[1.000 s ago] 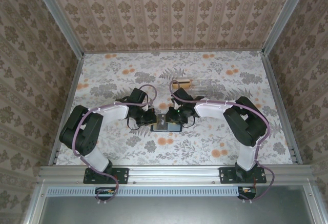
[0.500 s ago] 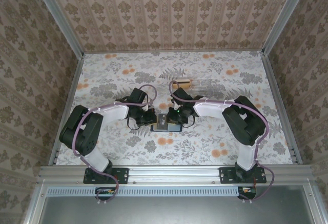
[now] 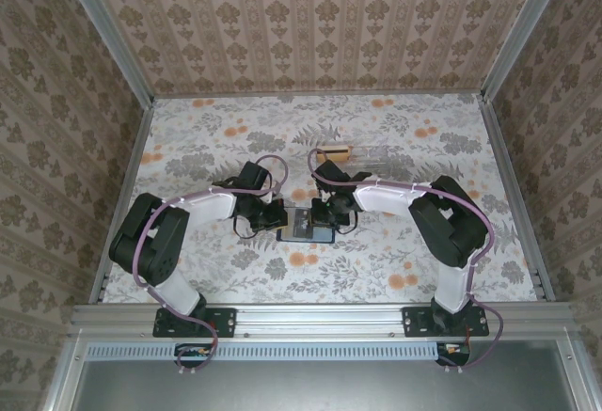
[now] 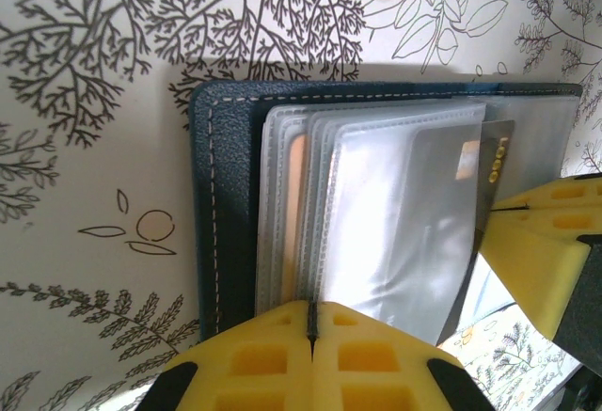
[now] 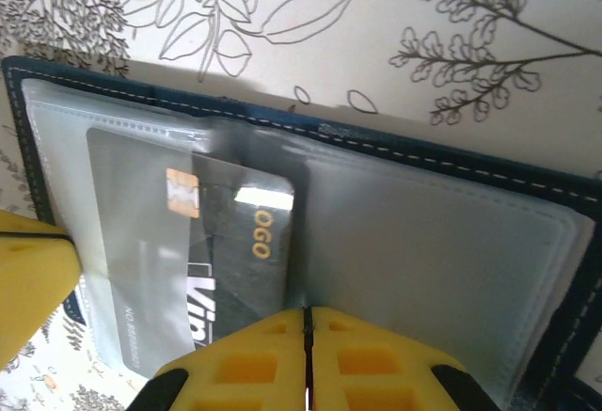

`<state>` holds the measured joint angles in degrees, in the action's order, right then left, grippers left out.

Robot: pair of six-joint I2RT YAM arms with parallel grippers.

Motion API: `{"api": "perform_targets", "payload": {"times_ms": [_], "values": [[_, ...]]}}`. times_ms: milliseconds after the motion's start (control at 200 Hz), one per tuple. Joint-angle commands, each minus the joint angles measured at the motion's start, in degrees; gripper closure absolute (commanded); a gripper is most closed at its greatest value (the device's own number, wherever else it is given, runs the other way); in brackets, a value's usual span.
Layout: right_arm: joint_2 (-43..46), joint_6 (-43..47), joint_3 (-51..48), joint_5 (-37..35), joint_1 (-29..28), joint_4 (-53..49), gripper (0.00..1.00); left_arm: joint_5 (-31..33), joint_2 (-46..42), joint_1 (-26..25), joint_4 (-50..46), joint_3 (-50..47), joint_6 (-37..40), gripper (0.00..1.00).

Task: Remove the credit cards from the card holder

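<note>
From above, the open card holder (image 3: pixel 306 229) lay on the table (image 3: pixel 404 148) between the left gripper (image 3: pixel 278 218) and right gripper (image 3: pixel 318 215); left wrist view, pads (image 4: pixel 254 364) sat closed together at its edge; right wrist view, pads (image 5: pixel 245 369) sat just beside a dark card's edge

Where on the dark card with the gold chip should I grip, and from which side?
Take the dark card by its bare end with the gold lettering, which juts past its clear sleeve; the chip end is covered. Come from that exposed side, a finger on each face, where the right gripper sits just beside it, and pull away from the card holder.
</note>
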<state>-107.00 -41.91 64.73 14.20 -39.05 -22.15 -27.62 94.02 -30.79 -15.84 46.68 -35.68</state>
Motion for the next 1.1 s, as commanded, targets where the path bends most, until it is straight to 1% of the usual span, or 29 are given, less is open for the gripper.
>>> {"api": "perform_targets", "payload": {"times_ms": [0,195,330,470,660,780,955,1035,1095], "values": [[1.17,0.76,-0.3,-1.99,-0.01,-3.12,0.85,2.48,1.66,-0.33,-2.72,-0.69,0.81,0.96],[4.71,-1.7,-2.08,0.05,0.11,0.85,0.76,2.66,-0.3,-0.33,-3.77,0.21,0.61,0.96],[5.46,-3.67,-3.99,3.5,0.64,4.98,0.71,2.91,-2.27,-0.42,-5.15,1.55,0.58,0.95],[4.98,-6.11,-5.82,6.5,0.73,9.6,0.7,2.84,-3.6,-0.76,-5.93,2.99,0.44,0.95],[3.72,-7.82,-7.16,8.31,0.82,12.93,0.7,1.87,-3.66,-2.04,-4.74,3.93,0.72,0.95],[2.85,-8.08,-7.2,8.11,0.82,12.68,0.7,2.45,-2.19,-2.26,-4.99,3.65,0.54,0.95],[3.29,-7.56,-7.0,6.58,0.82,10.6,0.7,6.05,-1.64,-2.34,-7.99,2.77,0.89,0.95],[3.72,-6.91,-6.72,5.94,0.77,9.54,0.7,7.98,-2.9,-2.2,-9.65,2.89,1.17,0.92],[3.75,-6.59,-6.55,5.83,0.81,9.09,0.7,9.16,-4.23,-2.04,-10.62,3.22,1.42,0.84]]}}
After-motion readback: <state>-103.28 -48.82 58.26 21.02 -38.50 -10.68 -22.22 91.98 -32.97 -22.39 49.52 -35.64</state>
